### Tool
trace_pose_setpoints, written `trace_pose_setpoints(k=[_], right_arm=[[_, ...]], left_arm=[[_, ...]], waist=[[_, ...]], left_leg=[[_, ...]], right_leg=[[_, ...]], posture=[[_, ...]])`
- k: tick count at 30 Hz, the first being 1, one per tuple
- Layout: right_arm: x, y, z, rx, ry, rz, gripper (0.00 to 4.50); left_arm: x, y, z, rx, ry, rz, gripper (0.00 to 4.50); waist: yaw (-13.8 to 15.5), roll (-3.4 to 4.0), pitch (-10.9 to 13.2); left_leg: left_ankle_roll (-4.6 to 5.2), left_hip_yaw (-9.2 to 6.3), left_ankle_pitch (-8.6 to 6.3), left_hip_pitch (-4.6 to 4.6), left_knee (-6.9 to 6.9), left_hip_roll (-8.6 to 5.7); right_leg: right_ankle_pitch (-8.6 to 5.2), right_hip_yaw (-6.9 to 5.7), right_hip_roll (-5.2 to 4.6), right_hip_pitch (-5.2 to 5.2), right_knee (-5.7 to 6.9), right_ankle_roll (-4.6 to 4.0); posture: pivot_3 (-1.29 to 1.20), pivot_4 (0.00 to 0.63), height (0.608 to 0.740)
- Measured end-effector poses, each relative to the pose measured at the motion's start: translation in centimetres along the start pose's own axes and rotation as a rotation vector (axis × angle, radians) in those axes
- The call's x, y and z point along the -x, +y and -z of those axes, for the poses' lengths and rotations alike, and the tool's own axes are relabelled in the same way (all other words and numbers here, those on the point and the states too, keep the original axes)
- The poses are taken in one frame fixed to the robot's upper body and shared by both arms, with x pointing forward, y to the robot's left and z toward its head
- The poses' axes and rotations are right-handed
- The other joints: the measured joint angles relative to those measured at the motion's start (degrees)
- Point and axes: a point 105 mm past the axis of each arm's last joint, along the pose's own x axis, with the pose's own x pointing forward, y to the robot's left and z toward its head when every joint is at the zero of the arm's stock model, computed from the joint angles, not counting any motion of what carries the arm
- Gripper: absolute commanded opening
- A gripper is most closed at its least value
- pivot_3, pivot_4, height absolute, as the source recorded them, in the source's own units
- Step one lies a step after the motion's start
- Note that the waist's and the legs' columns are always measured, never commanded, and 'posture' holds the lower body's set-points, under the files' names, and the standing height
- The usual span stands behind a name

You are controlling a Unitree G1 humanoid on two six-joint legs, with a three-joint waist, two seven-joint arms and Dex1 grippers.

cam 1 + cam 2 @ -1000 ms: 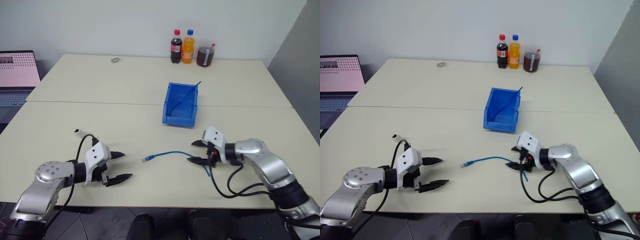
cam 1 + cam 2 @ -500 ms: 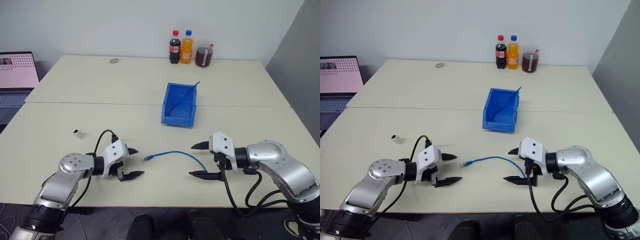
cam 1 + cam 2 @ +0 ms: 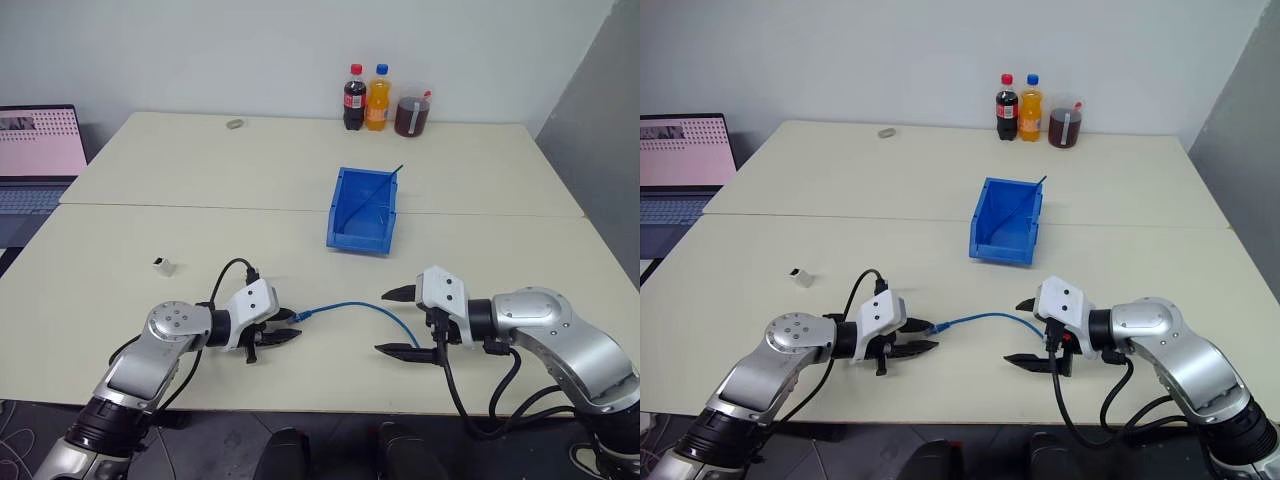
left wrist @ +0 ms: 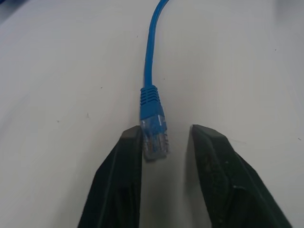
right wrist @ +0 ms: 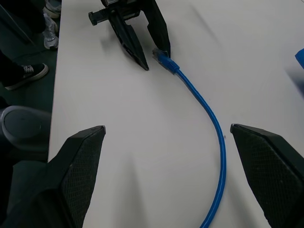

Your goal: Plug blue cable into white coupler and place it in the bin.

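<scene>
Black fingers of the left claw (image 4: 166,137) stand a narrow gap apart, with the clear plug of the blue cable (image 4: 151,90) between their tips. One finger (image 4: 124,161) touches the plug's side; the other finger (image 4: 213,156) stands just clear of it, so the plug is bracketed rather than firmly pinched. The cable lies flat on the tabletop (image 3: 200,190).

From the plug the one blue cable (image 3: 355,306) runs in a shallow arc toward the right claw (image 3: 403,320), whose two fingers are spread wide, one tip to each side of the cable's far stretch and touching nothing.

One blue bin (image 3: 362,210) stands beyond the cable, farther up the tabletop, well apart from both claws. A thin dark-blue strand (image 3: 378,188) leans inside it. One white coupler (image 3: 164,266) sits on the tabletop to the left of the cable, apart from the left claw.

Beyond the bin, at the tabletop's back edge, stand two bottles, one cola (image 3: 354,97) and one orange (image 3: 378,97), with one cup of dark drink (image 3: 410,112) beside them. One small grey ring (image 3: 235,124) lies left of the bottles, and one laptop (image 3: 38,150) sits off the tabletop's left side.
</scene>
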Motion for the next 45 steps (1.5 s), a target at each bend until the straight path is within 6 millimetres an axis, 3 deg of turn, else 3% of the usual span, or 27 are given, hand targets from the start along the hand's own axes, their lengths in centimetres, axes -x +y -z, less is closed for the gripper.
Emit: trace_pose_setpoints(k=[4, 15, 17, 23, 26, 33, 45], right_arm=[[0.2, 0.0, -0.3, -0.020, -0.019, 0.009, 4.50], [1.1, -0.8, -1.9, -0.132, -0.137, 0.070, 4.50], [1.2, -0.2, -1.9, -0.156, -0.147, 0.059, 4.50], [0.5, 1.9, -2.4, -0.288, -0.254, 0.022, 4.50], [0.1, 1.7, -2.7, -0.332, -0.306, 0.055, 4.50], [-0.4, -0.6, -2.2, -0.491, -0.413, 0.147, 4.50], [-0.7, -1.5, -5.0, -0.604, -0.566, 0.065, 4.50]], left_arm=[[0.2, 0.1, 0.1, 0.034, 0.004, -0.013, 0.24], [-0.1, 0.2, -0.6, 0.106, -0.058, -0.001, 0.24], [-0.7, 0.0, -1.7, 0.148, -0.120, 0.022, 0.24], [-0.3, 0.9, -9.4, 0.137, -0.396, 0.068, 0.24], [-0.2, 0.9, -11.0, 0.157, -0.445, 0.097, 0.24], [0.6, -0.6, -12.2, 0.204, -0.475, 0.211, 0.24], [1.1, -1.1, -12.9, 0.275, -0.511, 0.251, 0.24]], waist=[[-0.21, 0.01, -0.03], [-0.16, 0.01, -0.02], [0.18, -0.06, 0.02], [-0.21, -0.22, 0.10], [-0.68, -0.21, 0.10], [-0.72, -0.20, 0.12], [-0.52, -0.19, 0.12]], left_leg=[[0.00, 0.01, 0.00, 0.01, 0.00, 0.03], [0.00, -0.03, 0.00, -0.06, 0.00, 0.01], [0.00, -0.12, 0.00, -0.21, 0.04, 0.00], [0.00, -0.16, 0.00, -0.24, 0.01, 0.01], [-0.01, -0.12, 0.00, -0.18, -0.01, 0.05], [-0.01, -0.11, 0.00, -0.17, -0.02, 0.03], [-0.01, -0.13, 0.00, -0.20, -0.02, 0.04]], right_leg=[[0.00, 0.01, 0.02, 0.00, 0.00, 0.00], [0.00, 0.00, 0.02, -0.01, -0.01, 0.00], [0.00, -0.05, 0.00, -0.06, -0.05, 0.00], [0.00, 0.00, 0.05, -0.09, -0.06, -0.01], [0.00, 0.00, 0.12, -0.09, -0.04, 0.00], [0.00, 0.02, 0.11, -0.09, -0.04, -0.01], [0.00, 0.08, 0.10, -0.09, -0.05, -0.03]], posture=[[0.00, 0.150, 0.740], [0.00, 0.150, 0.740], [0.00, 0.150, 0.740], [0.00, 0.150, 0.740], [0.00, 0.150, 0.740], [0.00, 0.150, 0.740], [0.00, 0.150, 0.740]])
